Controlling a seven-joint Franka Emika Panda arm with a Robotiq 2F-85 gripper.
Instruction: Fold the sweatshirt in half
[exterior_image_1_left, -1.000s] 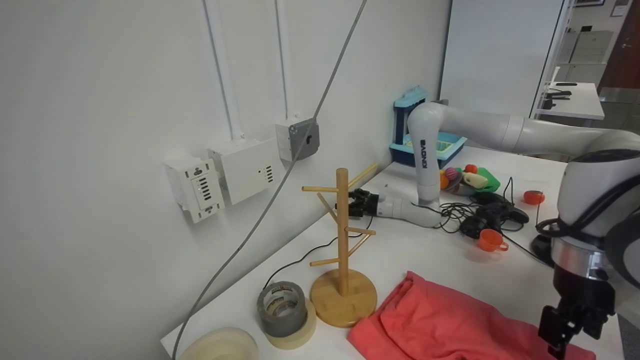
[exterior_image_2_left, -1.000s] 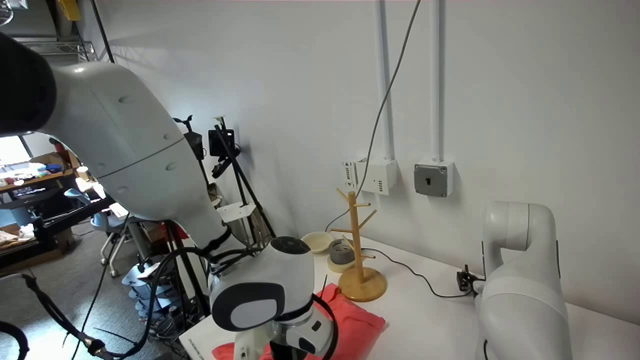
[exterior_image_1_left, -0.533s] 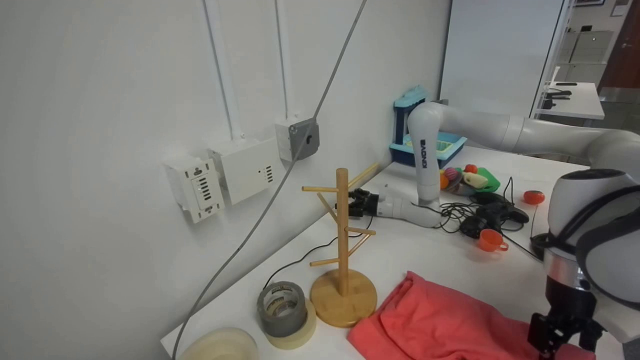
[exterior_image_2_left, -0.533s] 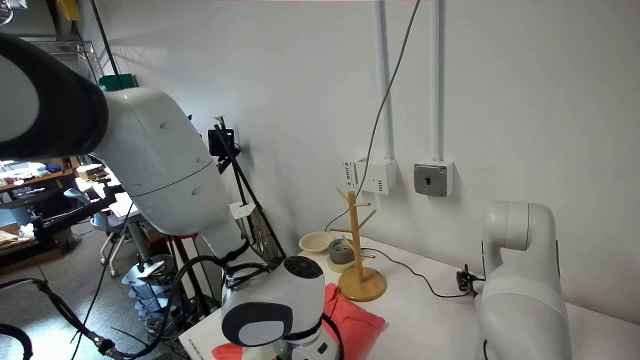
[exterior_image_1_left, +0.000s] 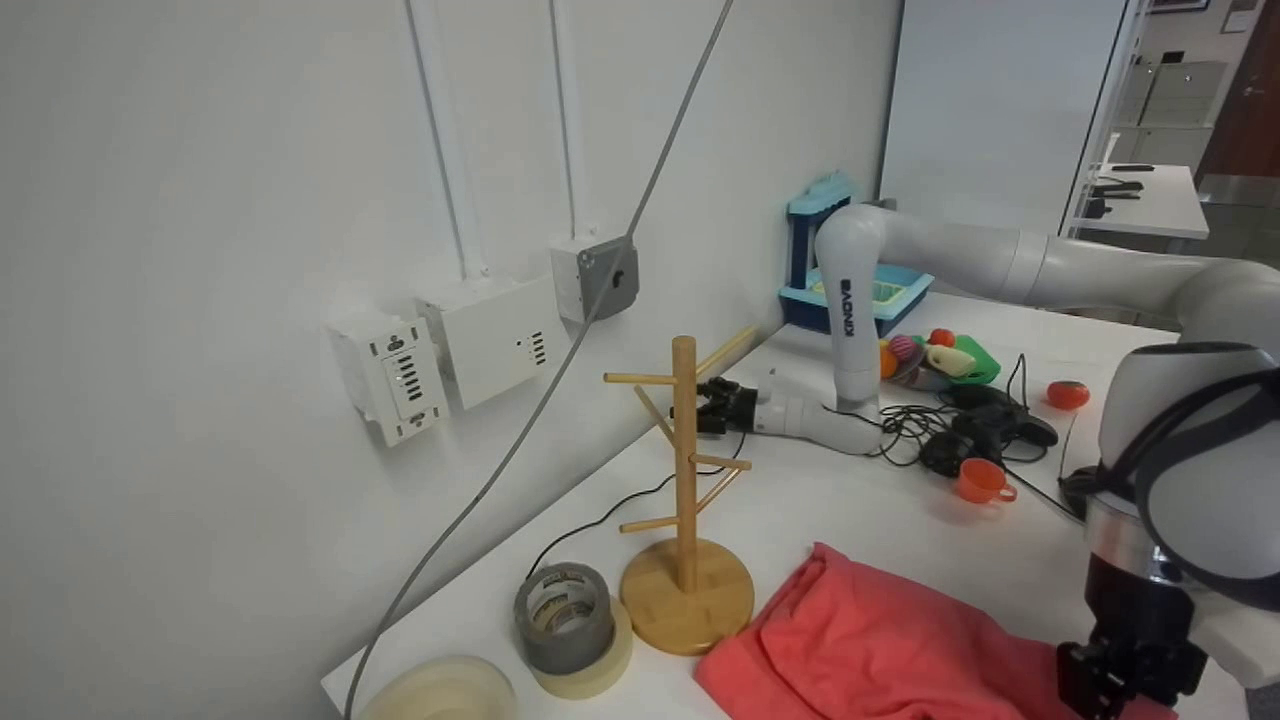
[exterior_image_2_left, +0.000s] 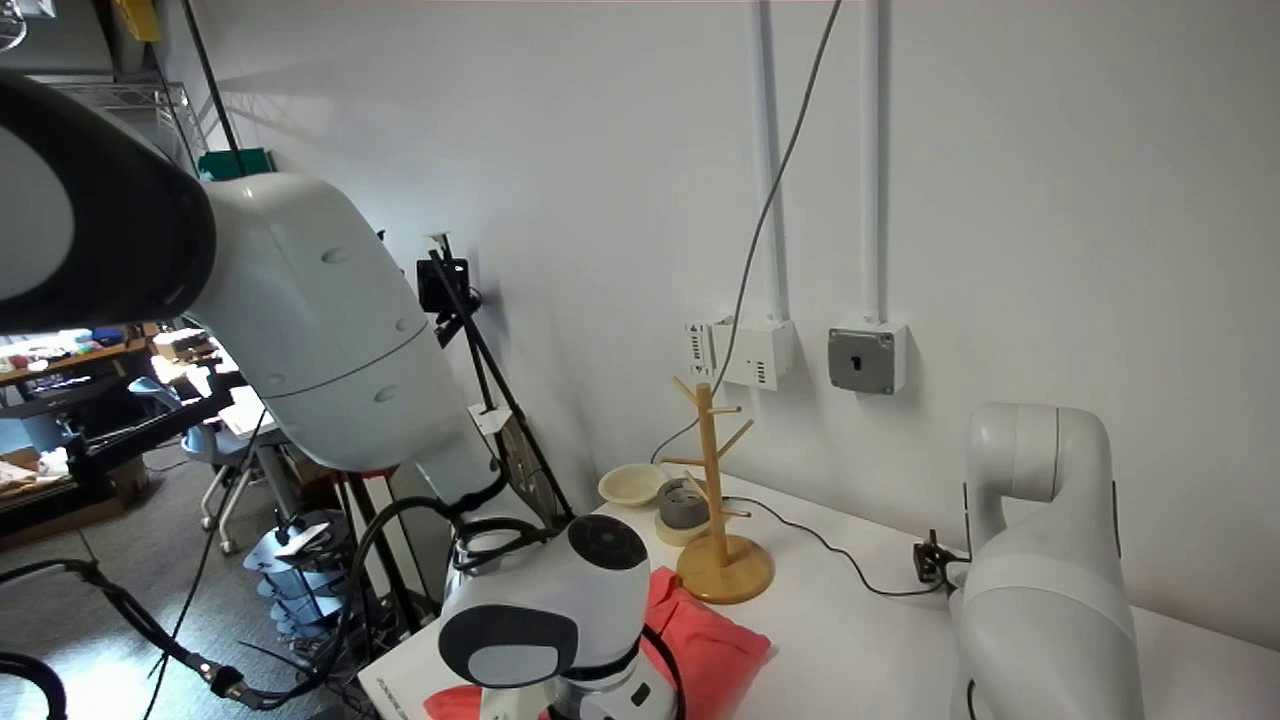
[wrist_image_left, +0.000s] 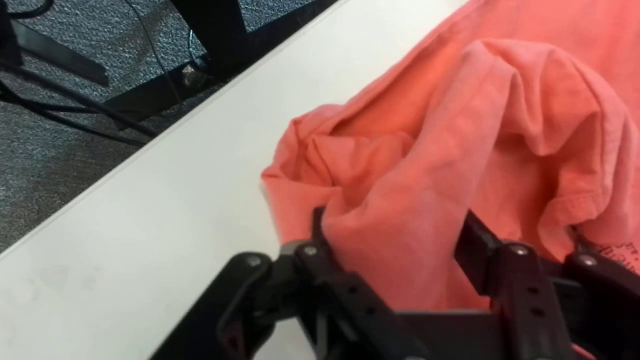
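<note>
The coral-red sweatshirt (exterior_image_1_left: 890, 640) lies wrinkled on the white table, its lower part cut off by the frame edge. It also shows in an exterior view (exterior_image_2_left: 715, 650), partly behind the arm. In the wrist view the sweatshirt (wrist_image_left: 475, 115) has a raised, bunched fold near the table edge. My gripper (wrist_image_left: 393, 227) is low at this bunched end, with its black fingers apart. A thick fold of cloth lies between them, against the left finger; contact with the right finger is unclear. In an exterior view the gripper (exterior_image_1_left: 1130, 685) is over the sweatshirt's right end.
A wooden mug tree (exterior_image_1_left: 687, 590) stands beside the sweatshirt, near tape rolls (exterior_image_1_left: 565, 625) and a pale bowl (exterior_image_1_left: 440, 690). An orange cup (exterior_image_1_left: 982, 481), cables and a second arm (exterior_image_1_left: 850, 310) are farther back. The table edge (wrist_image_left: 165, 132) runs close to the cloth.
My gripper has moved down and slightly left in an exterior view, onto the sweatshirt's right end. Over the last half second it shifts and turns only slightly. The main cloth stays put.
</note>
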